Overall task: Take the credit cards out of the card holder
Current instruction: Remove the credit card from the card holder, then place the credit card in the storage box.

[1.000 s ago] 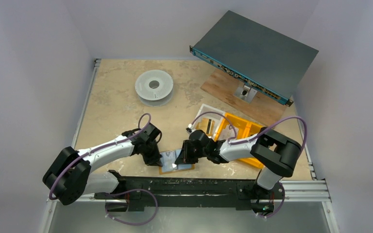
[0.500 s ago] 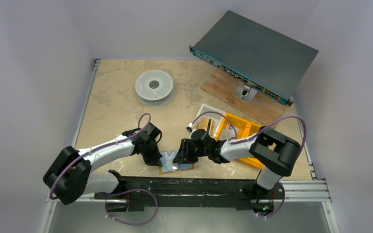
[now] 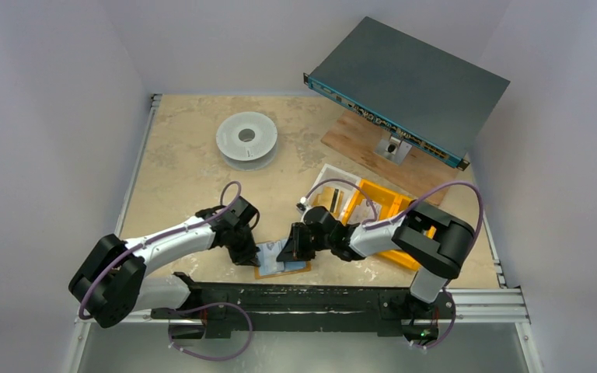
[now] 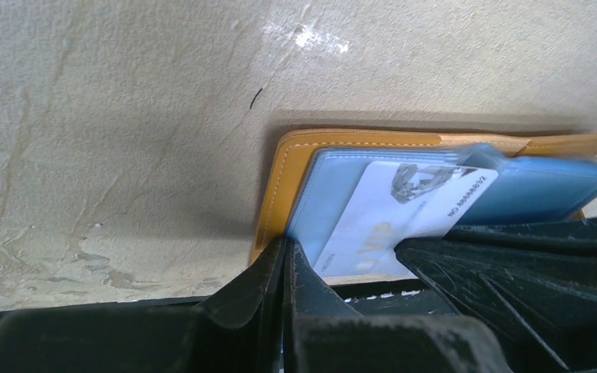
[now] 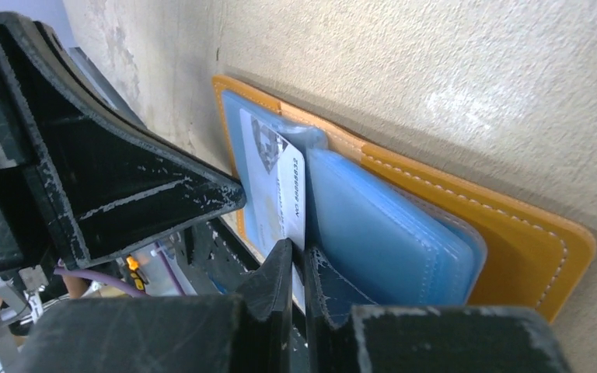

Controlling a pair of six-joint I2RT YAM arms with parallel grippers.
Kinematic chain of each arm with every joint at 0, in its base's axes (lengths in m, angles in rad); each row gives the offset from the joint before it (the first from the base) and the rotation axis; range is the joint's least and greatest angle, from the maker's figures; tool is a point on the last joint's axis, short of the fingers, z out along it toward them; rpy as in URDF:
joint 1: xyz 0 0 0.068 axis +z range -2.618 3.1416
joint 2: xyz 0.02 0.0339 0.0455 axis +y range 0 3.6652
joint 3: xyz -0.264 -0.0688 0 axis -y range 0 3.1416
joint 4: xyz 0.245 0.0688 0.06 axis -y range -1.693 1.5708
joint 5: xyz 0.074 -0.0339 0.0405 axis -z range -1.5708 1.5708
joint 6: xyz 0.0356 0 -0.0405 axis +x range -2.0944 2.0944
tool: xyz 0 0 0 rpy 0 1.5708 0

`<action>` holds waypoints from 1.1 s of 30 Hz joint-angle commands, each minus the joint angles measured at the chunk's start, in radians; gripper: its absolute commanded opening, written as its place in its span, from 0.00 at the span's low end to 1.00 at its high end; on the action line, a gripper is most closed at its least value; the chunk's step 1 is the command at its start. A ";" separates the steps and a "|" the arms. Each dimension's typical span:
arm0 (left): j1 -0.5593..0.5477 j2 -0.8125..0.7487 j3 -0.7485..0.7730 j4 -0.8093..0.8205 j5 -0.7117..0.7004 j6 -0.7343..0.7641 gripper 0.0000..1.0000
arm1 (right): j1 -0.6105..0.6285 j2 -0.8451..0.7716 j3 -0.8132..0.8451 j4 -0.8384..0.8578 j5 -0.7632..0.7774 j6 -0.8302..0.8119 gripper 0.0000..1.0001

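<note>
At the card holder [image 5: 528, 249], right tool [image 5: 297, 252] pinches the white card [image 5: 276, 186]; left tool [image 4: 286, 252] is closed.

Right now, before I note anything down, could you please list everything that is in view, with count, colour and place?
card holder: one, mustard-orange, lying open at the table's near edge, between the grippers
plastic sleeves: a stack, blue, inside the card holder
card: one, white, partly out of the sleeves
spool: one, white, far left part of the table
bin: one, orange, right side
rack unit: one, grey with a blue front, far right
wooden board: one, brown, under the rack unit
table: one, beige
left gripper: black, shut, tips at the holder's corner
right gripper: black, shut on the card
</note>
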 commanded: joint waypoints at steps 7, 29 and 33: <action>0.003 -0.016 -0.039 -0.115 -0.170 -0.038 0.00 | -0.002 -0.142 0.000 -0.223 0.144 -0.075 0.00; 0.002 -0.131 0.066 -0.184 -0.174 0.023 0.00 | -0.002 -0.339 0.077 -0.429 0.187 -0.155 0.00; 0.003 -0.164 0.109 -0.206 -0.170 0.043 0.00 | -0.002 -0.387 0.095 -0.477 0.203 -0.161 0.00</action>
